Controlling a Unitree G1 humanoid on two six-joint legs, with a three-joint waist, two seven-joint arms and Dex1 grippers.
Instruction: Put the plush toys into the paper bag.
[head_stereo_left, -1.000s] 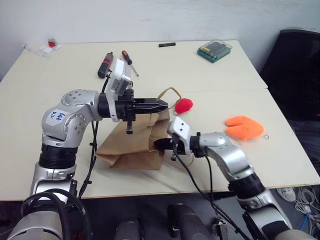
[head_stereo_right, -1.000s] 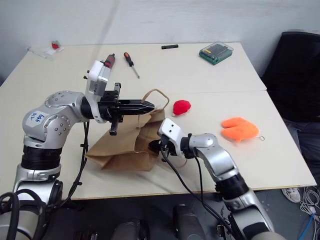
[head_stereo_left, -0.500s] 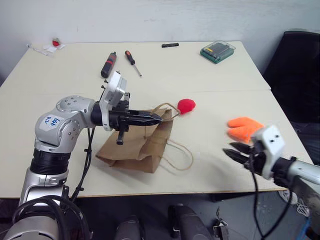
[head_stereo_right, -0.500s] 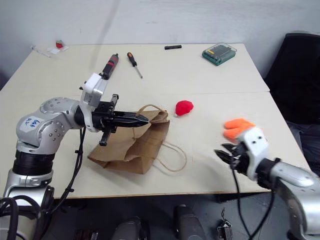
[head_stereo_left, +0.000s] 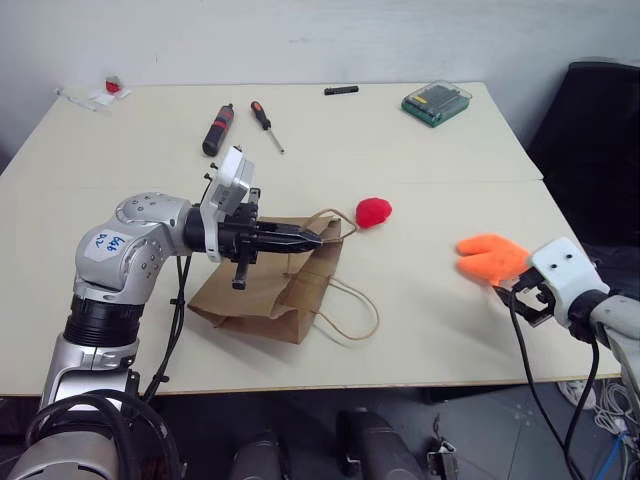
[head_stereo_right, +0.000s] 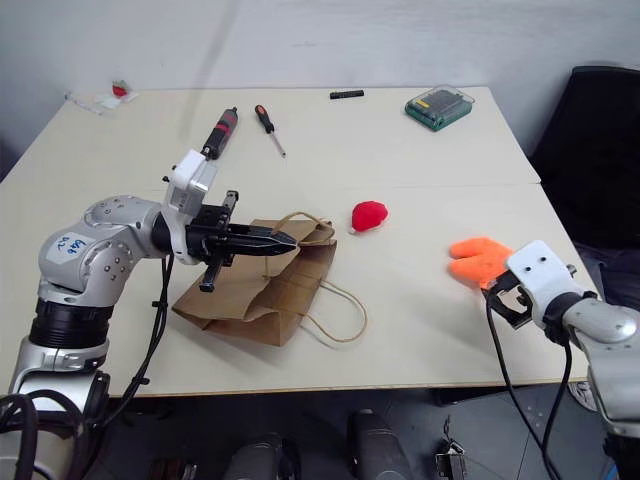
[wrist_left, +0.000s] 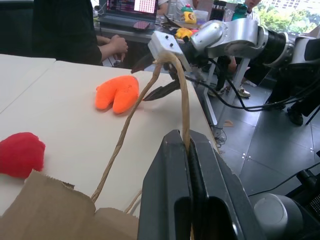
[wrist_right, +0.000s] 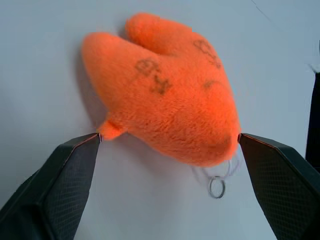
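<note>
The table (head_stereo_left: 420, 330) carries the bag (head_stereo_left: 275, 285) at its centre. The left gripper (head_stereo_left: 312, 237) is clamped on a bag handle (wrist_left: 150, 100). The right gripper (wrist_right: 169, 145), at four o'clock, is spread wide and empty around the orange toy (wrist_right: 165, 110). The red toy (head_stereo_left: 373, 211) lies at the bag's one o'clock.

Pale wall (head_stereo_left: 300, 40) behind, 2 beige tables (head_stereo_left: 420, 330) pushed together, black chair (head_stereo_left: 590, 150) at right
</note>
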